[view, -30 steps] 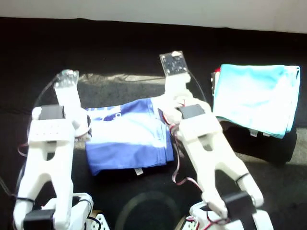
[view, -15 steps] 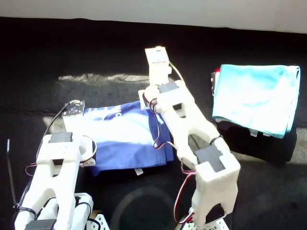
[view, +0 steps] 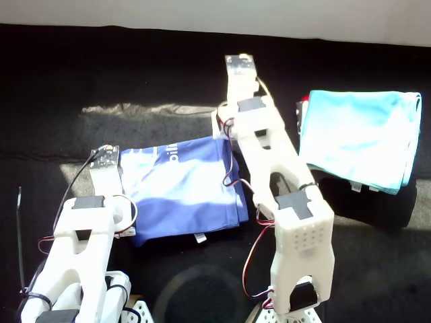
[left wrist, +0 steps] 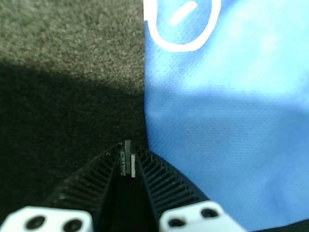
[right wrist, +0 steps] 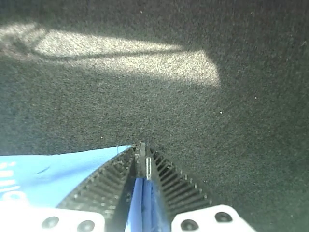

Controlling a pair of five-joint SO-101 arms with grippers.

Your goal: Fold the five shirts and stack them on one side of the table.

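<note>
High view: shirt [view: 182, 188] on black table [view: 135, 67], pale wall [view: 202, 10].

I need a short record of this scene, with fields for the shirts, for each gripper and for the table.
Shirt in work: blue fabric shirt, folded, flat mid-table
Right gripper: fingers shut on a corner of that shirt
Left gripper: fingers shut, beside the shirt's edge
Stack: pale turquoise folded shirt on top, at the right side
Table: black cloth-covered table
</note>
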